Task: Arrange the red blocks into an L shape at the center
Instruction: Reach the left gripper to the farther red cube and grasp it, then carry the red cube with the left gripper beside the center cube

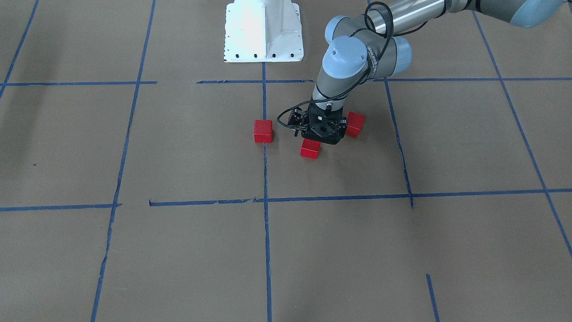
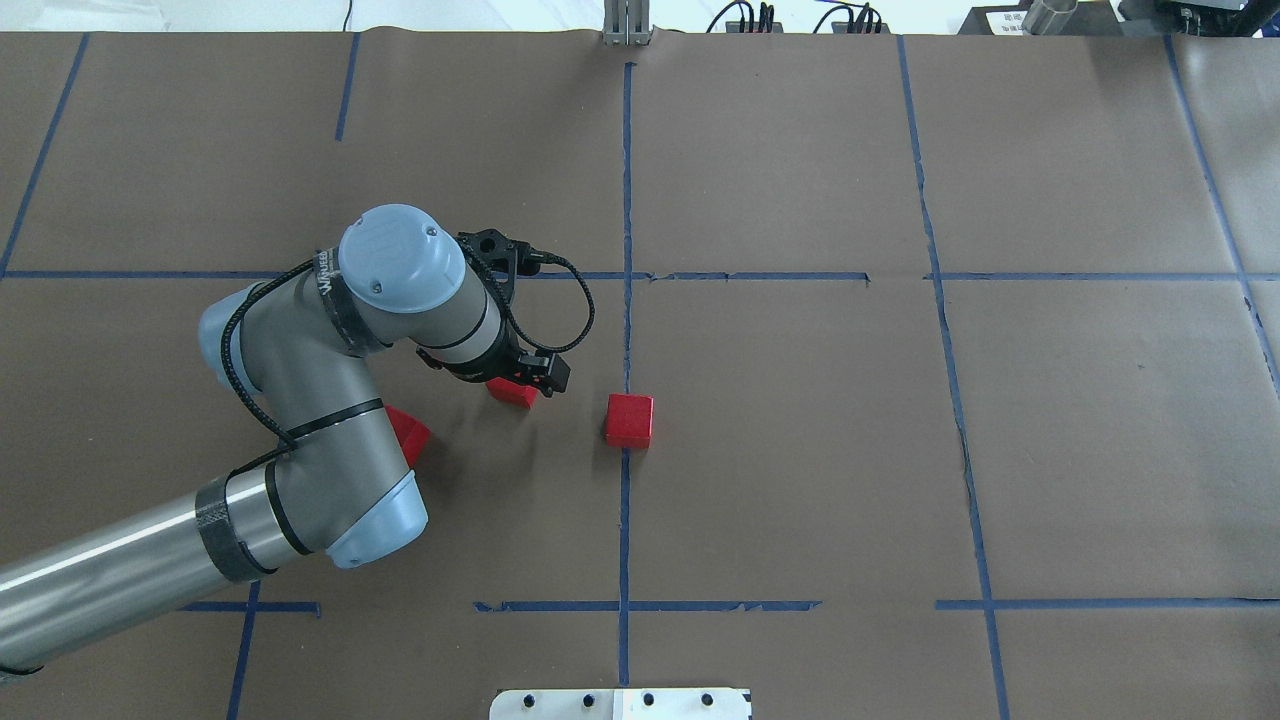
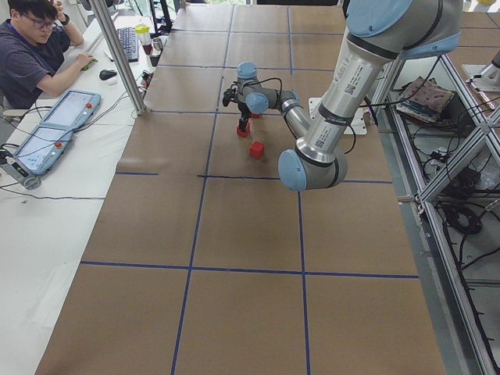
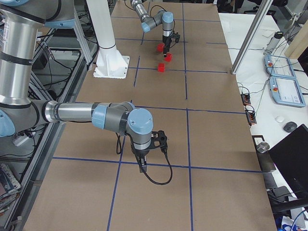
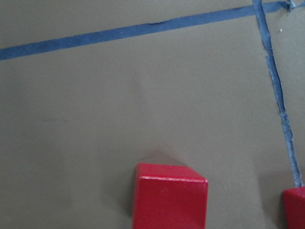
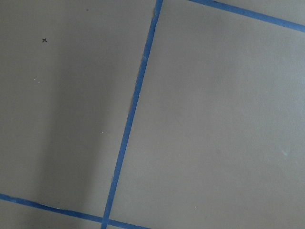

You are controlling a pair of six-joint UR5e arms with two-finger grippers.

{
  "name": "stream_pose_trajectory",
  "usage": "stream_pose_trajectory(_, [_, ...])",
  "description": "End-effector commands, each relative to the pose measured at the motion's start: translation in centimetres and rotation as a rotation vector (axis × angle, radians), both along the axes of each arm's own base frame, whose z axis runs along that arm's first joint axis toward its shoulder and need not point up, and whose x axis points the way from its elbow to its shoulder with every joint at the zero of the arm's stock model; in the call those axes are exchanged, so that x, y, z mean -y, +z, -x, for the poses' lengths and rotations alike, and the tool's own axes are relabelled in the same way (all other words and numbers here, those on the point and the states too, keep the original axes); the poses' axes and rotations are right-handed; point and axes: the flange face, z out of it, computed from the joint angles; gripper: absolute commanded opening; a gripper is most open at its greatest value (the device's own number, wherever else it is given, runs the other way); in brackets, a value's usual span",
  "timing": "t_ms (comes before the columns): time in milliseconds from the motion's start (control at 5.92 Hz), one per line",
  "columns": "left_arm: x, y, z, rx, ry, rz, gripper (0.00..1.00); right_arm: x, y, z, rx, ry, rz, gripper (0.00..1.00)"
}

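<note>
Three red blocks, all inside the center (image 2: 780, 440), none touching.

Right under the left gripper (image 1: 318, 136): the near block (image 1: 310, 149), flat on the brown paper (image 1: 178, 156), at the bottom middle of the wrist view. Off to the robot's right of that gripper: the line block (image 2: 629, 420), sitting on the blue tape line (image 2: 625, 330) splitting the cell. Off to the robot's left: the back block (image 2: 408, 432), half hidden by the grey arm (image 2: 300, 400).

Left gripper low, pointing straight down. Fingers hidden behind the black wrist parts (image 1: 321, 127) and missing from the wrist view, so cannot tell if spread or pinching the near block. Far away from all the blocks: the right gripper (image 4: 143, 167), seen only from the side, high over bare paper. Cannot tell if spread or pressed together there either.

Likely next: carry the near block sideways to the robot's right, toward the line block, then set side against side. Left arm much nearer for this job.

No long side to worry about. Plain little cubes, same on every face, so probably fine to pinch on any two flat sides. Solid red, dull, not shiny, hard-looking, with clean edges. Much smaller than the gripper. Paper smooth and flat, a bit wrinkly along the tape. Could slide if bumped. Near block seemingly turned a little against the tape lines, so maybe a small twist needed for a neat L.
</note>
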Motion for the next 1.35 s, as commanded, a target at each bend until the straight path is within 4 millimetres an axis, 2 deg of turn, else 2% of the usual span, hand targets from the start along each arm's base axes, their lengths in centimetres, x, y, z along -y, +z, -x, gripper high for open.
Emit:
stream_pose_trajectory(0, [0.5,0.4,-1.2,0.018,0.008,0.004,1.00,0.0,0.1,0.0,0.000,0.000,0.003,1.00])
stream_pose_trajectory(507, [1.4,1.6,-2.2,0.049,-0.006,-0.006,0.95,0.0,0.1,0.0,0.000,0.000,0.003,1.00])
stream_pose_trajectory(676, [1.4,1.4,-2.3,0.047,-0.005,-0.006,0.86,0.0,0.1,0.0,0.000,0.000,0.003,1.00])
stream_pose_trajectory(844, [1.4,1.3,-2.3,0.045,-0.004,-0.005,0.61,0.0,0.1,0.0,0.000,0.000,0.003,1.00])
stream_pose_trajectory(1013, [1.3,1.2,-2.2,0.047,-0.001,0.002,0.18,0.0,0.1,0.0,0.000,0.000,0.003,1.00])
stream_pose_trajectory(1182, [1.3,0.4,-2.3,0.039,-0.001,-0.003,0.02,0.0,0.1,0.0,0.000,0.002,0.005,1.00])
